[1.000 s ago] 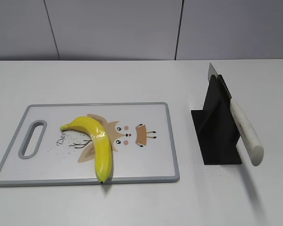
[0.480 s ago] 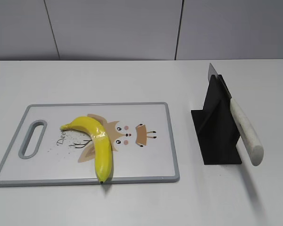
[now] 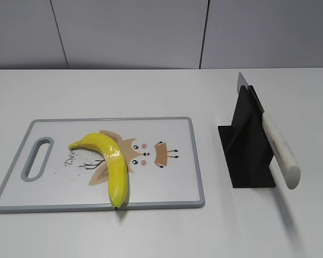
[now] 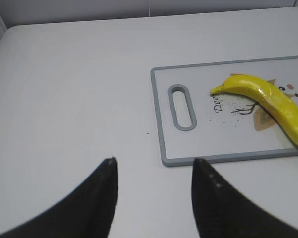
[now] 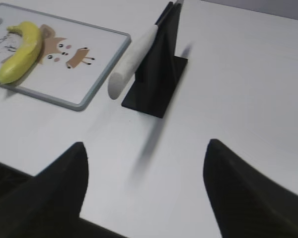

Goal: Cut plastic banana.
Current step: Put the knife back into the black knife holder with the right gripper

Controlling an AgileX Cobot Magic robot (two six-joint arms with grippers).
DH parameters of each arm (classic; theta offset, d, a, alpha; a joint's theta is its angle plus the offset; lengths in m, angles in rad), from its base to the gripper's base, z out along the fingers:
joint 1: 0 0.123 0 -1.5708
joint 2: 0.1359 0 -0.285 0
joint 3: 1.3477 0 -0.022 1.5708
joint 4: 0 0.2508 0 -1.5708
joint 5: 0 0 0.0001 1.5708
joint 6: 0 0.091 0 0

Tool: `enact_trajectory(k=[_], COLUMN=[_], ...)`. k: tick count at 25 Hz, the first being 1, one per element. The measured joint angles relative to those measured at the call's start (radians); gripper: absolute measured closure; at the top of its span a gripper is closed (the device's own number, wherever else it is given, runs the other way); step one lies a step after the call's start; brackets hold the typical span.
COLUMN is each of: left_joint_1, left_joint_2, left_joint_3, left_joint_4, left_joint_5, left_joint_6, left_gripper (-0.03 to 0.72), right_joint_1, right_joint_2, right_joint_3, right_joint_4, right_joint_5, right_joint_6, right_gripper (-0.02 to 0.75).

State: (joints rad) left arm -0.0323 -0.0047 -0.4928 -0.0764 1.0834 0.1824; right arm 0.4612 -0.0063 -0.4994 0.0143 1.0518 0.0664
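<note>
**With nothing gripped yet, the knife pickup looks like the risky bit**

While both arms hang back over the counter [image 3: 151, 91], let's run across from the left. Left gripper [image 4: 154, 171] first: its fingers [image 4: 107, 198] are spread wide with nothing between them, hovering over bare counter just short of the board [image 4: 161, 124]. The board's handle slot [image 4: 182, 107] faces that arm. On the board lies the banana [image 3: 110, 164], curved, its stem end near the slot and its far tip right at the near edge of the board, perhaps poking past the rim. That's one worry: press a blade down that close to the edge and the glossy banana could roll or skid off onto the counter. A steadying hold from the left arm would likely help, though a pinch on that slick skin might squirt it sideways.

Moving right, clear of the board, stands the black holder [image 3: 247, 142] with the knife [image 3: 277, 145] resting in it, blade up, pale handle slanting down toward the camera and jutting out past the base. Right gripper [image 5: 144, 163]: fingers [image 5: 69, 183] wide apart, empty, well back from the handle. Trouble here, as I read it: a grab off-centre on that smooth round handle could let the knife twist, or drag the light-looking holder along and tip it. A lift that doesn't follow the slot could jam the blade too.
</note>
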Motion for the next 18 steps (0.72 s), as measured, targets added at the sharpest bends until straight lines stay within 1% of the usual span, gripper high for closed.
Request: enact_trajectory(k=[2, 7, 9, 12, 18], left_joint_1=[0.0, 0.001, 0.001, 0.001, 0.001], left_joint_2=[0.0, 0.0, 0.0, 0.0, 0.0], left_joint_3=[0.0, 0.0, 0.0, 0.0, 0.0], left_joint_4=[0.0, 0.0, 0.0, 0.0, 0.0], left_joint_5=[0.0, 0.0, 0.0, 0.0, 0.0], left_joint_6=[0.0, 0.0, 0.0, 0.0, 0.0], left_gripper=[0.215, 0.215, 0.215, 0.215, 0.215], right_joint_1=[-0.078, -0.304, -0.36, -0.39, -0.39], right_joint_2=[0.0, 0.0, 0.0, 0.0, 0.0], right_joint_3=[0.0, 0.0, 0.0, 0.0, 0.0], right_joint_4=[0.001, 0.001, 0.001, 0.001, 0.002], right_joint_5=[0.0, 0.0, 0.0, 0.0, 0.0], right_joint_6=[0.0, 0.0, 0.0, 0.0, 0.0], right_gripper=[0.172, 0.188, 0.189, 0.19, 0.191])
